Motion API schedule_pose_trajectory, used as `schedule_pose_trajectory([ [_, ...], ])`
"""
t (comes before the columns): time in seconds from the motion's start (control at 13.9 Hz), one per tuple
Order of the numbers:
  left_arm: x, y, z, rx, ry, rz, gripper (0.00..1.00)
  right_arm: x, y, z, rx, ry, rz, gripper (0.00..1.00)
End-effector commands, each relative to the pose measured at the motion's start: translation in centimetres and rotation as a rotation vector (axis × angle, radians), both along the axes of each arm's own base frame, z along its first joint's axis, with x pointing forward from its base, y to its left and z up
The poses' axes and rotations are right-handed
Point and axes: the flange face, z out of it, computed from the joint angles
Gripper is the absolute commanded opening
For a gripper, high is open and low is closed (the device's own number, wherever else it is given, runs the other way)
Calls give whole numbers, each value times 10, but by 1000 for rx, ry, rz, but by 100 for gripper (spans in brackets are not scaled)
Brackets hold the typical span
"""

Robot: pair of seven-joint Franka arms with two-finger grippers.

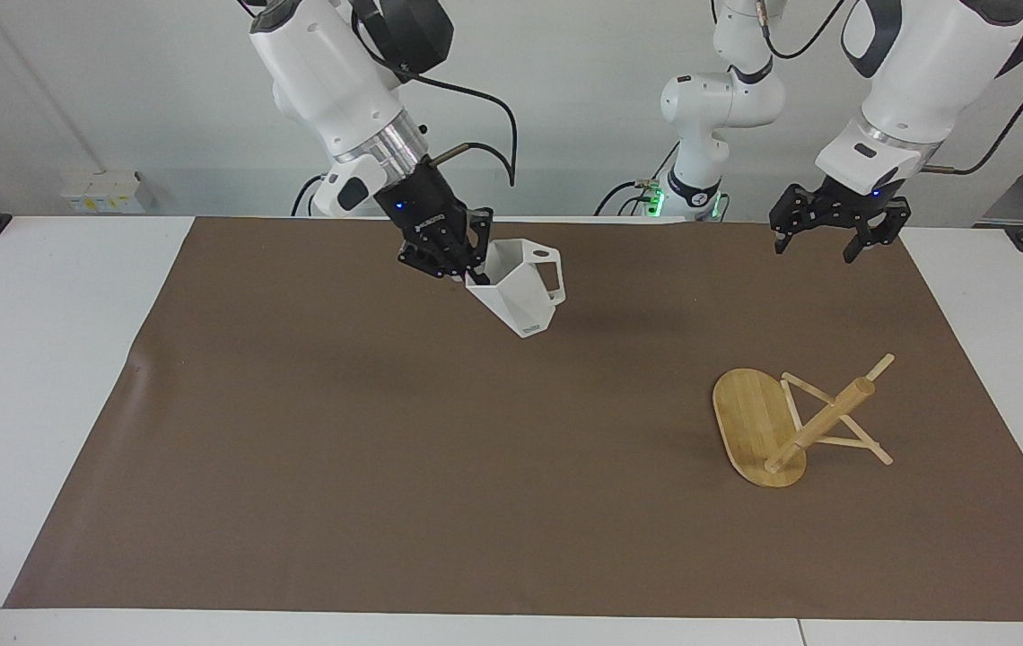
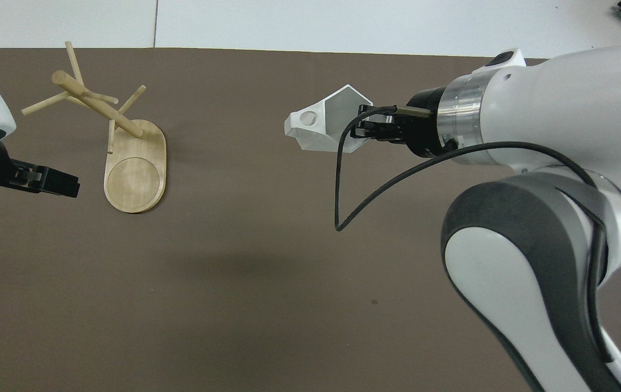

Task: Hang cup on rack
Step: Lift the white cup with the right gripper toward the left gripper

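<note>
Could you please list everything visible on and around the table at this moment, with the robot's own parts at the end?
cup: one, white, faceted, held in the air over the middle of the brown mat, tilted, its pierced tab handle pointing away from the gripper.
rack: one, light bamboo, standing on the mat toward the left arm's end of the table, oval base with a post and thin pegs, nothing hanging on it.
mat: one, brown, covering most of the table.
table: one, white, showing around the mat.
right gripper: one, black, shut on the cup's rim.
left gripper: one, black, open, waiting in the air over the mat at its own end.
</note>
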Motion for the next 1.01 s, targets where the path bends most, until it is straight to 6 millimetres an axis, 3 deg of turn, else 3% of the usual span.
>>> schedule_pose_trajectory([
  [0.0, -2, 0, 4, -50, -41, -115, 100, -16, 25, 8, 115, 62, 12, 0],
  [0.22, 3, 15, -5, -139, -103, -274, 100, -30, 34, 9, 216, 172, 102, 0],
  [0.36, 3, 11, -8, -192, -152, -382, 100, -34, 34, 8, 196, 119, 246, 0],
  [0.65, 6, 5, -10, -296, -281, -642, 100, -35, 47, 12, 207, 80, 291, 0],
  [0.94, -16, -6, -25, -479, -456, -816, 100, -38, 72, 10, 236, 49, 276, 0],
])
